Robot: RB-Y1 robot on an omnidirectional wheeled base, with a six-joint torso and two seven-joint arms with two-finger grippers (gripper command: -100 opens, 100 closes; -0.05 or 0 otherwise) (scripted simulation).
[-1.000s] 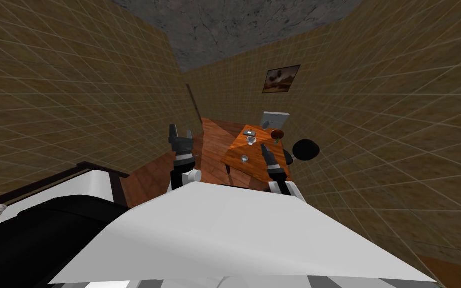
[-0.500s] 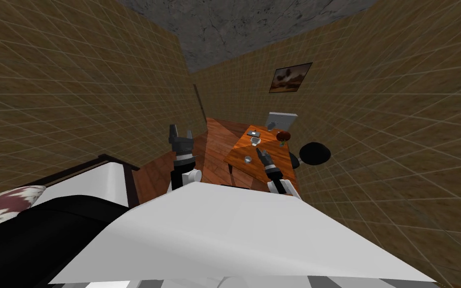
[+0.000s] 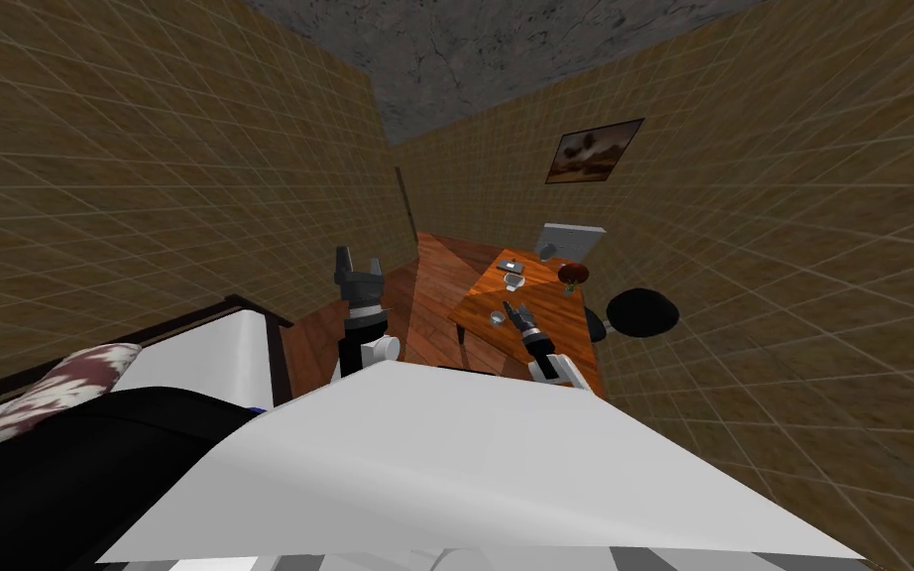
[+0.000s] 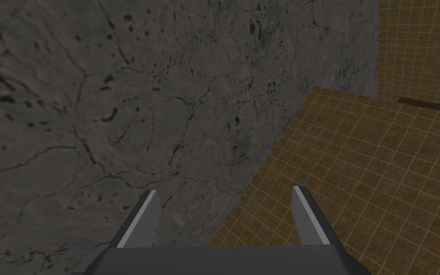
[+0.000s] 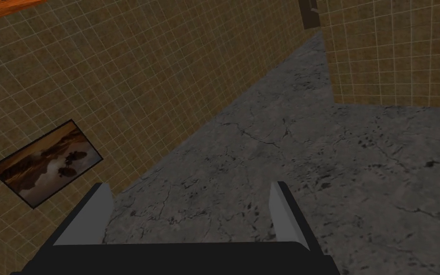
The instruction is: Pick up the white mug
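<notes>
A small whitish mug point(image 3: 497, 318) was seen on the orange table point(image 3: 562, 315), close to its near edge and toward the left corner. A second pale cup point(image 3: 514, 283) was set further in. The right gripper point(image 3: 514, 309) was held up in front of the table, still well short of the mug, fingers spread, nothing gripped. The left gripper point(image 3: 358, 268) was raised off the table's left edge, likewise parted and empty.

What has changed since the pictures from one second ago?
My base or head turned, so the whole head view shifted and more of the bed shows. The right gripper drew in toward the white mug on the table, still well short of it, open, holding nothing. The left gripper stayed raised and open; the table's things did not move.
</notes>
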